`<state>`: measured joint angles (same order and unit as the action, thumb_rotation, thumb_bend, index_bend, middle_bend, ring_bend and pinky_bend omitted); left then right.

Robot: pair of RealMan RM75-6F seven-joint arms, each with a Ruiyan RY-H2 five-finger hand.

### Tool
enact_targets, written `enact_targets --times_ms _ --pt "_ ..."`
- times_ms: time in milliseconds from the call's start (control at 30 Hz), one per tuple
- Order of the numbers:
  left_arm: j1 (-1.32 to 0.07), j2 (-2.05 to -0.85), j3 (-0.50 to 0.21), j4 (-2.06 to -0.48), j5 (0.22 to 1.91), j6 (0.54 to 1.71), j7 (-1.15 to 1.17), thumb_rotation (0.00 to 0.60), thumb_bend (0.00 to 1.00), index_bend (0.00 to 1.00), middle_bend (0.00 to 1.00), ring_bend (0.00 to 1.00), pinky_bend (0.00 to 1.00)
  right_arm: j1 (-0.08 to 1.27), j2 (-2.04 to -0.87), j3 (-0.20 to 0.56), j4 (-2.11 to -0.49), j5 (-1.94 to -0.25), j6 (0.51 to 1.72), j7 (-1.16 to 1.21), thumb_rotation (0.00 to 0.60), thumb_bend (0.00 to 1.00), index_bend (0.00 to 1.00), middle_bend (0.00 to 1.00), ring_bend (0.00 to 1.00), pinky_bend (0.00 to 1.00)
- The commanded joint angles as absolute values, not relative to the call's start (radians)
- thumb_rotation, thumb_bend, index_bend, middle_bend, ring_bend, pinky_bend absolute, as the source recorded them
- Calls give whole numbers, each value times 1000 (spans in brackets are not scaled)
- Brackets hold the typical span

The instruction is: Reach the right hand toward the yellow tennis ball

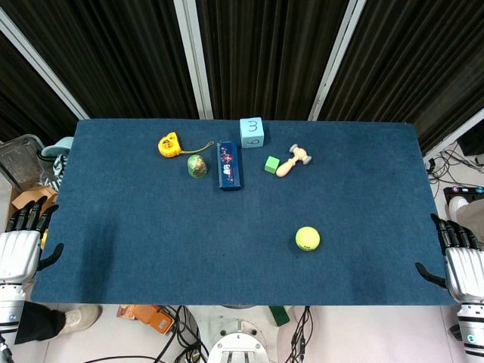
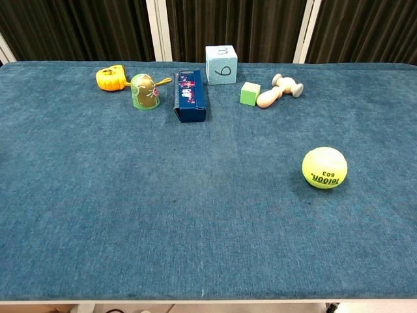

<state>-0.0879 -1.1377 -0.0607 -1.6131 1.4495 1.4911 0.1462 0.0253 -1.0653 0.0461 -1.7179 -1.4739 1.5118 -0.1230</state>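
Tennis ball (image 1: 307, 239) sitting near right side of desk (image 1: 151, 242), untouched. Right hand (image 1: 460, 261) hanging off desk's right edge, fingers apart, holding nothing. Reach basically not starting yet, whole move remaining.

Yellow tennis ball (image 2: 324, 167) with black lettering; green cube (image 2: 249, 93); blue table cloth (image 2: 130, 208).

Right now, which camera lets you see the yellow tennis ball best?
The chest view: the yellow tennis ball looks big there, and you can even read the black writing on it. The head view shows the same ball from above, small and plain, on the blue table.
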Motion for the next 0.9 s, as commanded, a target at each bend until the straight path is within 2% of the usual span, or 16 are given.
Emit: enact_targets --times_ms 33,633,833,900 --pt "-88 -1138 -61 -1613 1450 1491 147 600 267 139 0 0 119 26 -1065 46 -1719 -1473 1509 -124 600 300 29 211 175 187" --pt "-87 -1140 -63 -1616 1445 1492 148 600 267 138 0 0 119 28 -1065 51 -1717 -1466 1494 -104 600 300 29 211 176 187" --pt "-84 -1146 -61 -1624 1448 1499 153 600 268 139 0 0 119 65 -1075 42 -1718 -1480 1423 -72 600 300 29 211 175 187" --pt "-84 -1146 -60 -1625 1451 1500 154 600 268 139 0 0 119 100 -1088 35 -1713 -1492 1361 -68 600 300 29 211 175 187"
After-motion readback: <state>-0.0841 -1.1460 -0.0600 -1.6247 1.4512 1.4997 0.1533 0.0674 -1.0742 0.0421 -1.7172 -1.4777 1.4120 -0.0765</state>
